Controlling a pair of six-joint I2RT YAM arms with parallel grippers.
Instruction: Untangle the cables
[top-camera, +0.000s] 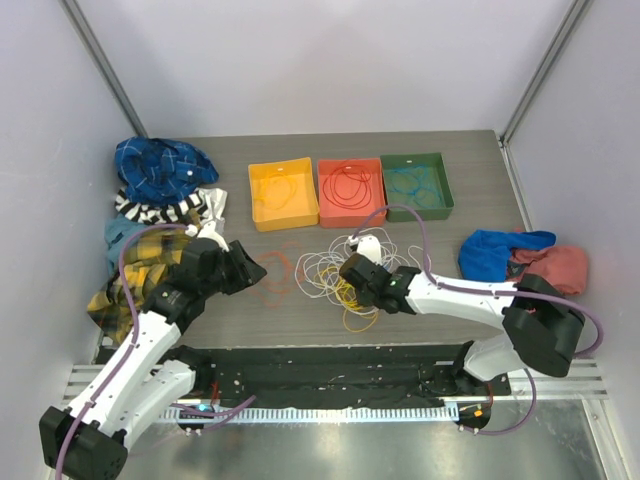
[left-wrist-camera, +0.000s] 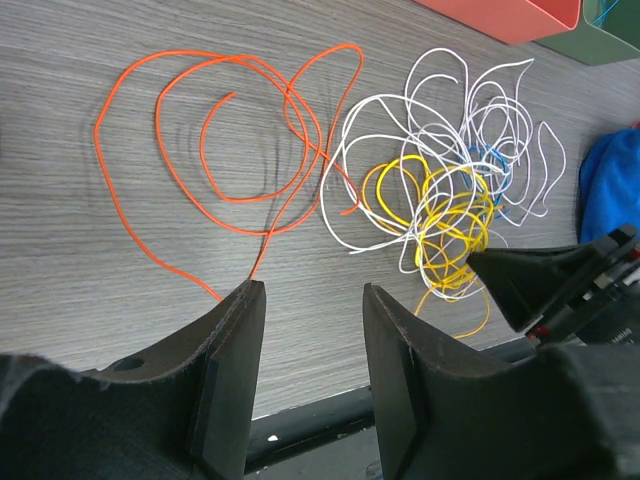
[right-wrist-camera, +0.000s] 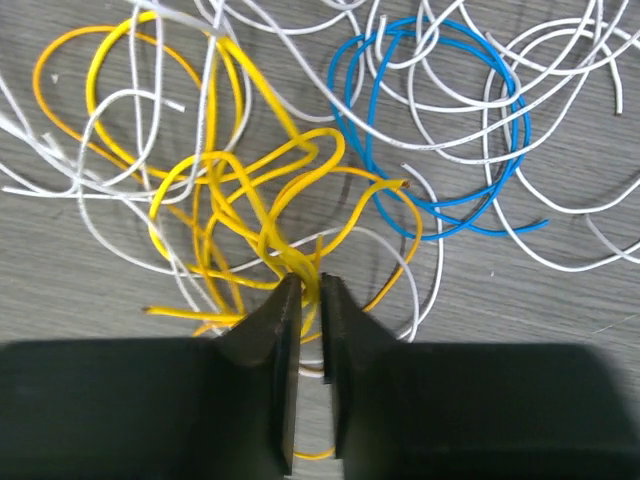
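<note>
Overhead view of a grey wood-grain surface (top-camera: 470, 170) with two black-and-white robot arms reaching in from the near edge. At the centre lies a tangle of thin wire loops: white cables (left-wrist-camera: 420, 110) spread widest, with yellow cables (right-wrist-camera: 265, 220) bunched at the near side and a blue cable (right-wrist-camera: 342, 100) coiled among the white ones. The right claw (right-wrist-camera: 310, 282) is down at the near edge of this tangle, its jaws pinched almost together on a few strands of the yellow cables. An orange cable (left-wrist-camera: 305, 125) lies in loose loops just left of the tangle, touching its white edge, with one end running toward the left claw (left-wrist-camera: 312, 295). That claw hovers above the surface near the orange cable, its jaws standing apart with nothing between them. Along the far side sit three shallow trays in a row: a yellow tray (top-camera: 255, 195), a red tray (top-camera: 350, 163) holding red loops, and a green tray (top-camera: 415, 158) holding bluish loops. A pile of patterned cloths (top-camera: 160, 170) lies at the far left, and a blue cloth (top-camera: 495, 252) beside a pink cloth (top-camera: 555, 265) at the right.
</note>
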